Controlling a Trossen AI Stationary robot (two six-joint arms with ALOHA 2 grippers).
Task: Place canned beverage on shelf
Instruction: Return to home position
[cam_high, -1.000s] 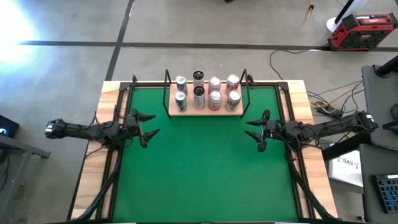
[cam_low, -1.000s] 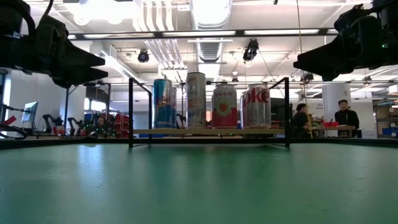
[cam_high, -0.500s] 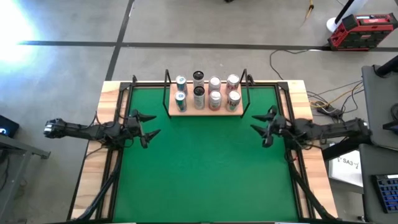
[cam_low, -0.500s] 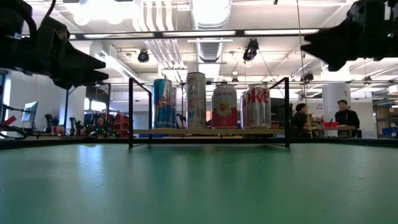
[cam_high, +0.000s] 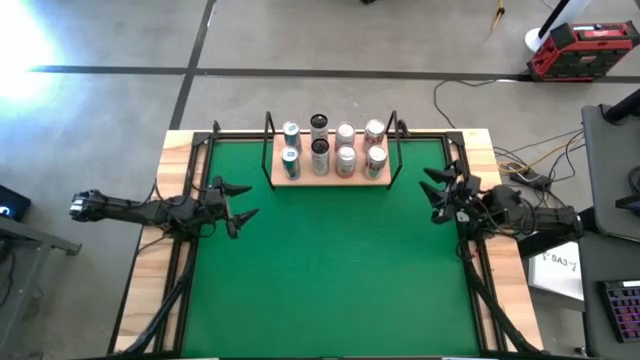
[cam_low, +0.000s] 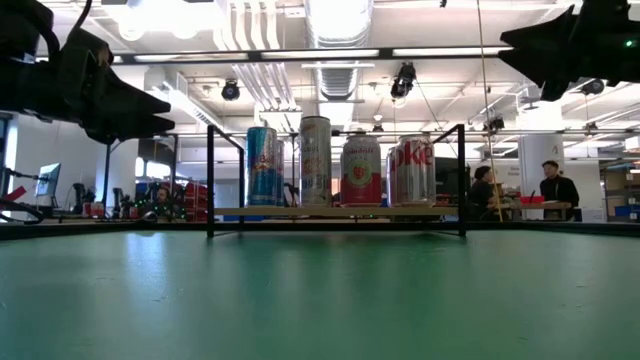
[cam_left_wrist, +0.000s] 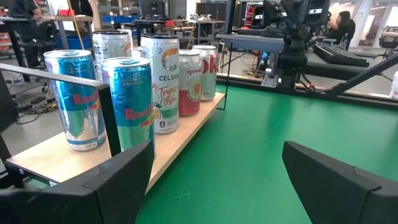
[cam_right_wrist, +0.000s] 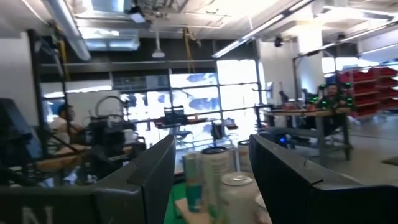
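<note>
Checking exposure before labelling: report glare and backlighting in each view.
High view: glare patch on the floor at upper left. Low view: ceiling lights leave left claw and right claw as dark silhouettes. Left wrist view: cans evenly lit. Right wrist view: bright windows backlight the cans.

Robotics lab (ceiling ducts (cam_low: 335, 22), workbenches (cam_right_wrist: 309, 113)).

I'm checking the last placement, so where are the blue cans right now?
In the high view, the blue cans stand one behind the other at the left end of the shelf, beside the black-topped cans.
</note>
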